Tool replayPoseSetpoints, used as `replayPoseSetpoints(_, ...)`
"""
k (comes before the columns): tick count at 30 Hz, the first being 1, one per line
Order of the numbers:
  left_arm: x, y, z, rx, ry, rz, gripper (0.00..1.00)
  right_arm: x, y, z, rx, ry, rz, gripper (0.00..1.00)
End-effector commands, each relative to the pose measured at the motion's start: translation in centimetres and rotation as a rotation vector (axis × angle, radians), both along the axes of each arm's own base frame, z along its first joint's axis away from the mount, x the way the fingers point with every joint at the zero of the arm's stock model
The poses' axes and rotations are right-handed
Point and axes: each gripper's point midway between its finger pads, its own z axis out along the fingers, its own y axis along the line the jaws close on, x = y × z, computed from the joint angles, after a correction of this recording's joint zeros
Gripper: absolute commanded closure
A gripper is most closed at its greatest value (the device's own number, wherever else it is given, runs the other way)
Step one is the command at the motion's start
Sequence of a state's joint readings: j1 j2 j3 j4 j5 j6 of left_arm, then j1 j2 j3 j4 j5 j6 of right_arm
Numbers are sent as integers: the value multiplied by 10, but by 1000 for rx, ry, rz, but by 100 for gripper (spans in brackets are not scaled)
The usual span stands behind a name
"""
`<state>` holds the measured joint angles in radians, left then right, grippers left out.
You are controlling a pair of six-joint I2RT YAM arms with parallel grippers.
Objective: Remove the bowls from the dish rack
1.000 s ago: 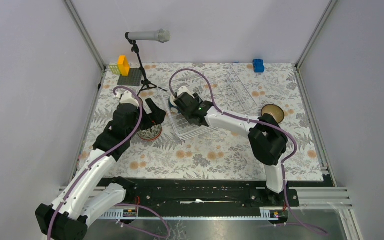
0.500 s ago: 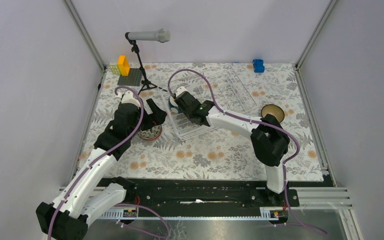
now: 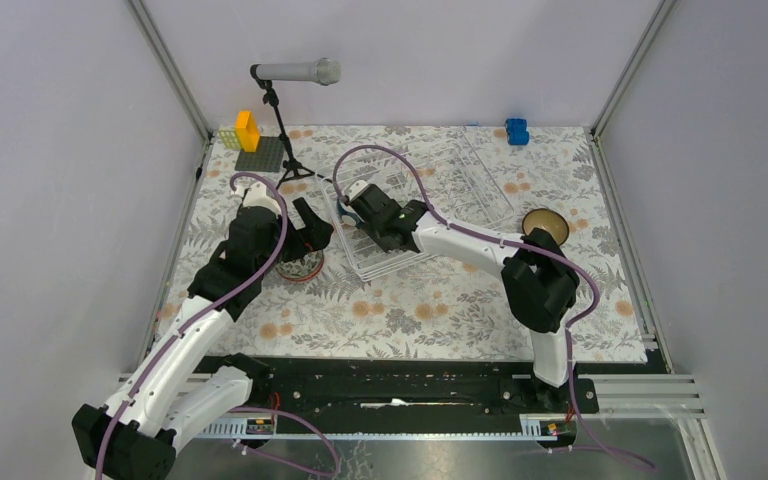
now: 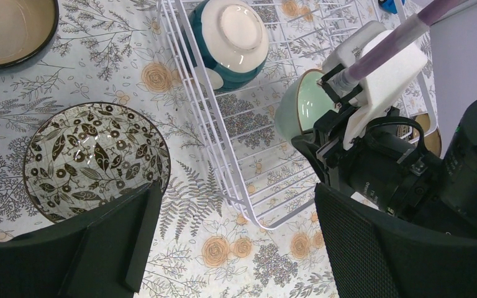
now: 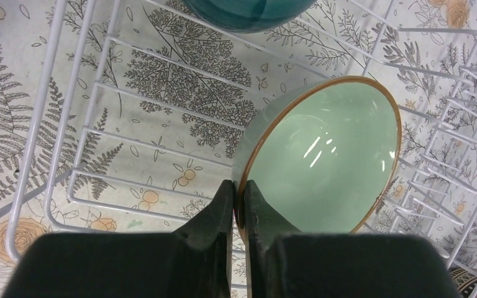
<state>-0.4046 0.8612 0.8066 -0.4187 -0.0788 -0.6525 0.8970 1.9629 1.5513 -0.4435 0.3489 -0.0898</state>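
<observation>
A pale green bowl point(image 5: 323, 161) stands on edge in the white wire dish rack point(image 5: 93, 130). My right gripper point(image 5: 241, 192) is shut on its brown-edged rim, one finger inside and one outside. In the left wrist view the same green bowl point(image 4: 295, 108) shows beside the right arm, and a teal bowl point(image 4: 233, 37) lies upside down in the dish rack point(image 4: 223, 143). My left gripper point(image 4: 236, 248) hangs open over the tablecloth, holding nothing. A dark floral bowl point(image 4: 96, 161) sits upright on the cloth by its left finger.
A tan-lined bowl with a dark rim point(image 4: 6, 31) sits on the cloth left of the rack. A brown bowl point(image 3: 545, 225) rests at the table's right. A microphone stand point(image 3: 285, 120), a yellow and grey block set point(image 3: 253, 145) and a blue block point(image 3: 517, 131) stand along the back.
My right gripper has closed onto the green bowl's rim and shifted slightly toward me in the rack. The left arm has not moved.
</observation>
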Motion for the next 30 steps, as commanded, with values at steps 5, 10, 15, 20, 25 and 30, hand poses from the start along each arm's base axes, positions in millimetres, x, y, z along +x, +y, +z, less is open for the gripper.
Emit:
replayPoseSetpoints(5, 4, 5, 13, 23, -48, 12, 1, 13, 12, 72, 32, -125, 48, 100)
replayPoseSetpoints(10, 4, 5, 13, 17, -45, 14, 1, 22, 5, 120, 16, -234, 23, 100)
replayPoseSetpoints(15, 3, 4, 11, 15, -39, 8, 1, 24, -24, 160, -5, -336, -70, 100)
replayPoseSetpoints(20, 3, 2, 7, 12, -29, 3, 1, 10, -66, 176, -11, -392, -189, 100)
replayPoseSetpoints(25, 5, -4, 5, -3, -17, -13, 1, -17, -113, 168, 18, -409, -330, 100)
replayPoseSetpoints(30, 6, -5, 6, -6, -19, -16, 1, -50, -156, 123, 47, -372, -451, 100)
